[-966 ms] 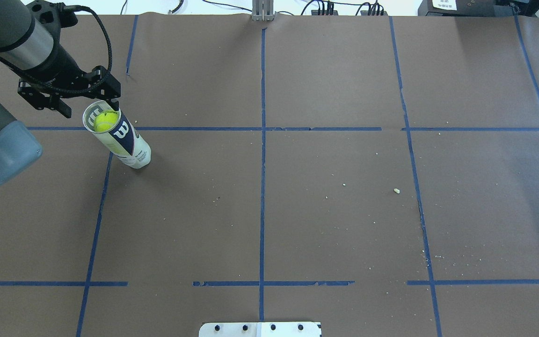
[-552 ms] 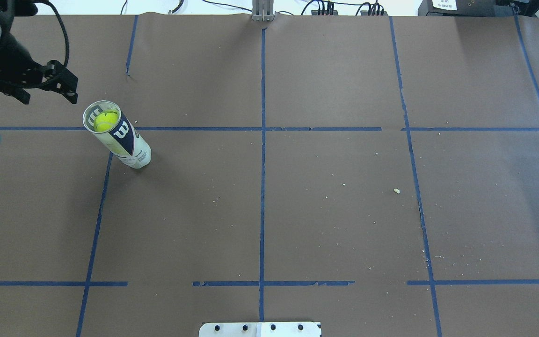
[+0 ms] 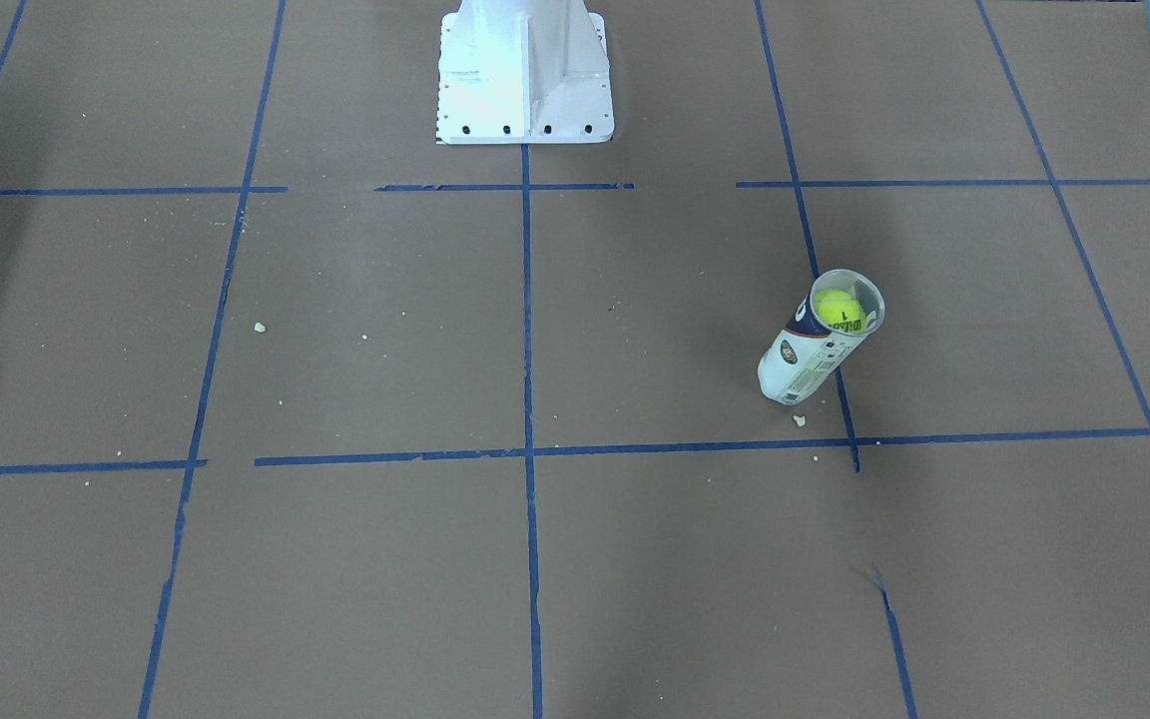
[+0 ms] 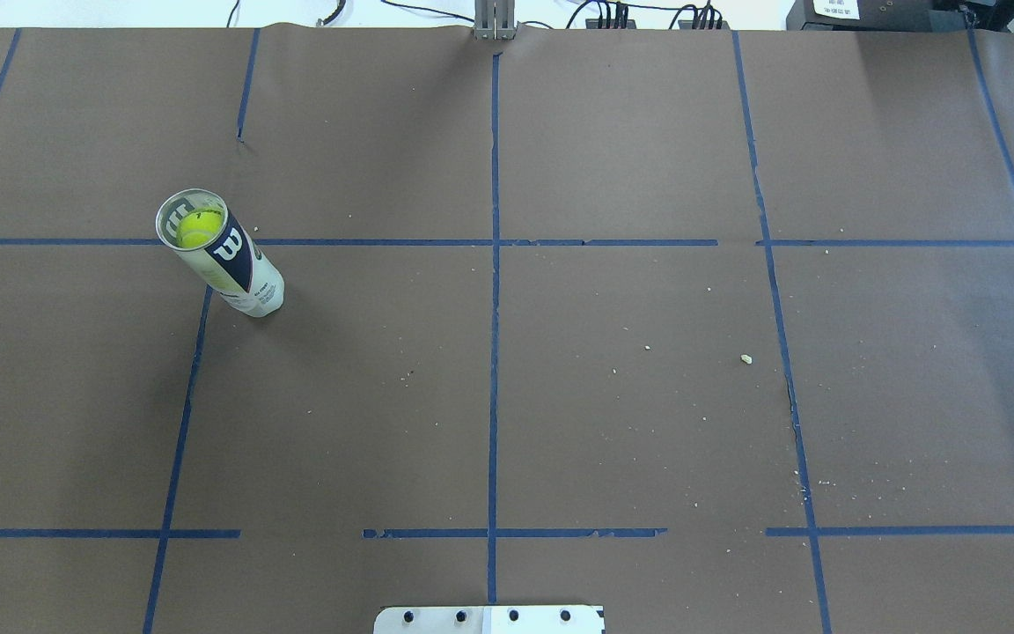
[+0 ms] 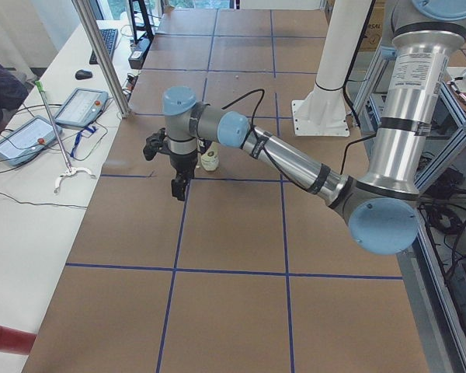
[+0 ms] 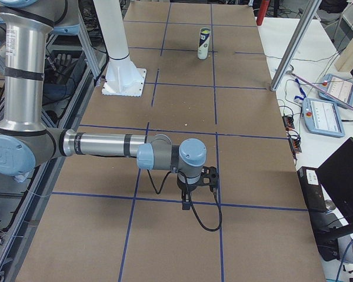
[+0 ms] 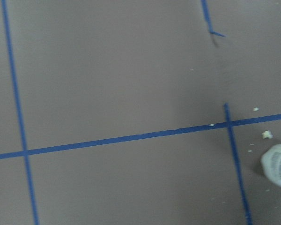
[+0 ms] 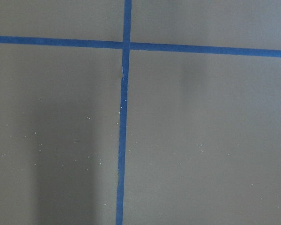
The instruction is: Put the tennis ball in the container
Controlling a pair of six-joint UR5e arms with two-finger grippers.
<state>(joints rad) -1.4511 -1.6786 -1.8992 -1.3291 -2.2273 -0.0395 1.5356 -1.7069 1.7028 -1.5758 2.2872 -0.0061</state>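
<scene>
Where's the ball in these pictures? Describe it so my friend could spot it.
On the brown table crossed by blue tape lines, look at the left half as seen from behind the robot. A clear container with a white and dark-blue label stands upright there. The tennis ball sits inside it, visible through the open mouth: the only neon yellow-green thing there.

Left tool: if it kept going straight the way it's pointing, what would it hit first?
Probably just the table. The left tool points straight down, and its wrist camera shows mostly the bare paper-covered surface below. The container sits off at the edge of that view.
</scene>
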